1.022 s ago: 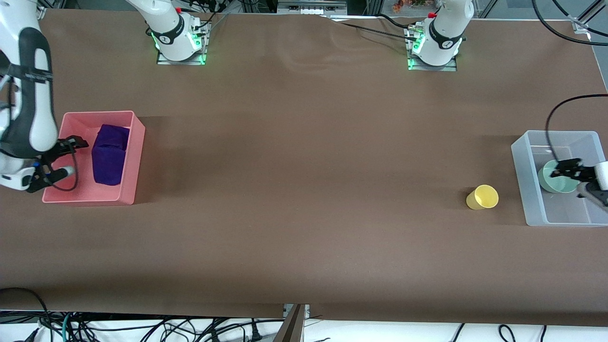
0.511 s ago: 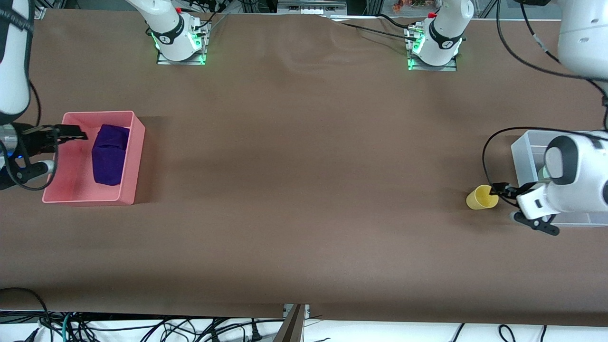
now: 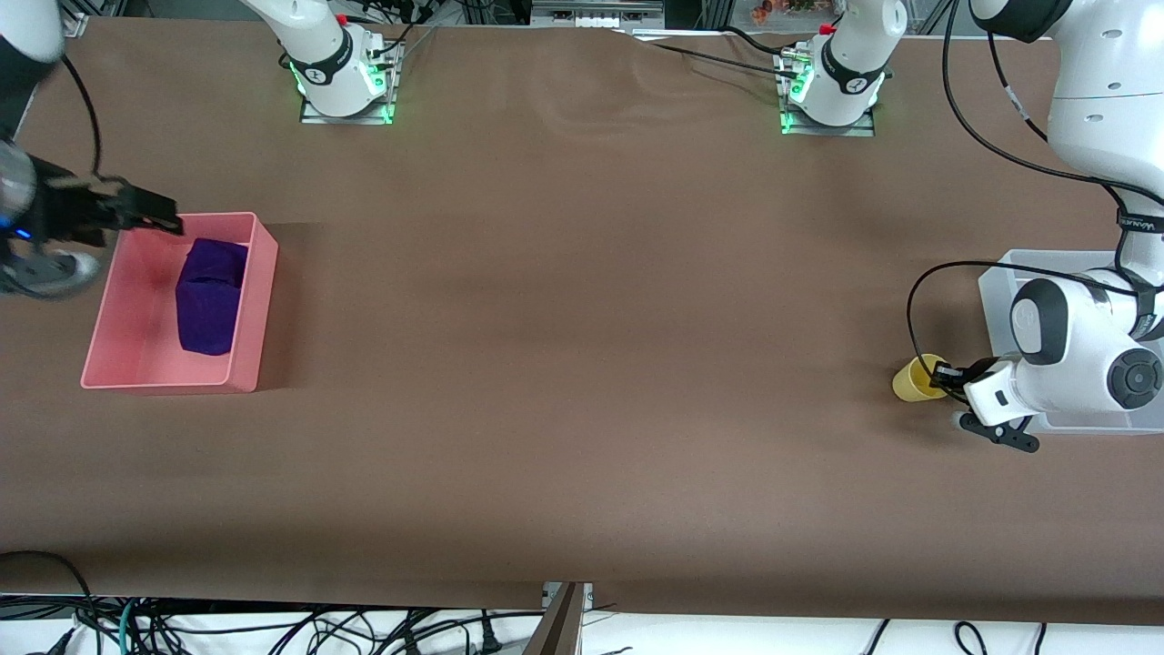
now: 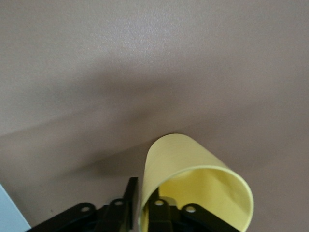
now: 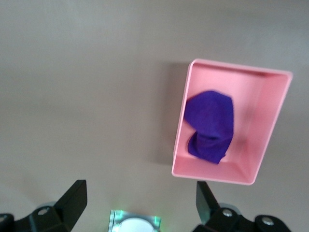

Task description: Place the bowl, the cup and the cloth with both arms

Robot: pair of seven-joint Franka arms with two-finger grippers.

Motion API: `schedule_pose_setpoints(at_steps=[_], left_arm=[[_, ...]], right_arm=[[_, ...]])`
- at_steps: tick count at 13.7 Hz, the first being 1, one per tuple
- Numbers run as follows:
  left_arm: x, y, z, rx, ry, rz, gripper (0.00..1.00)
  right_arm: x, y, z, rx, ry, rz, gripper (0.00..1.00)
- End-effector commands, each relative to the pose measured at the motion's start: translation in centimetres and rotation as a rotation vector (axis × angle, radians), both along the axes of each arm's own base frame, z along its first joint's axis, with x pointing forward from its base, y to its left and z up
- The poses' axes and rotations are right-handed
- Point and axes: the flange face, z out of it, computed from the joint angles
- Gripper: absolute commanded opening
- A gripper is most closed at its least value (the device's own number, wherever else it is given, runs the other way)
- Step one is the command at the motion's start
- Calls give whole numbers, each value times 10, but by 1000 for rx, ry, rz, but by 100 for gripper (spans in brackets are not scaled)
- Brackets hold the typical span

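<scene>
The yellow cup lies on its side on the table, beside the clear bin. My left gripper is at its mouth. In the left wrist view one finger is outside the cup and the other is inside, shut on the wall. The bowl is hidden by the left arm. The purple cloth lies in the pink bin. My right gripper is open and empty above the bin's corner farthest from the front camera. The right wrist view shows the gripper, the cloth and the bin.
The left arm's white links cover most of the clear bin. The right arm's base plate and the left arm's base plate stand at the table's edge farthest from the front camera. A black cable loops over the cup.
My left gripper left the clear bin, moved to the yellow cup and closed on its wall. My right gripper moved from over the pink bin to its farthest corner.
</scene>
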Motion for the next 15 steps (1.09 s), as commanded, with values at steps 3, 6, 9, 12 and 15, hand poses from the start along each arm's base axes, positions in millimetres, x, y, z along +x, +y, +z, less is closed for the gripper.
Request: schedule_pose_setpoints(at_steps=[3, 6, 9, 12, 15], left_arm=[[-7, 2, 96, 2, 35, 3, 0], [-15, 32, 174, 156, 73, -107, 0], [-32, 107, 180, 222, 90, -182, 0], [-42, 180, 142, 228, 3, -252, 0], [-63, 219, 84, 156, -20, -233, 0]], right_arm=[[-17, -10, 25, -62, -60, -10, 100], [-24, 13, 22, -54, -25, -6, 100], [-23, 13, 19, -61, -7, -64, 100], [-18, 19, 12, -64, 3, -44, 100], [-13, 22, 16, -62, -14, -40, 100]])
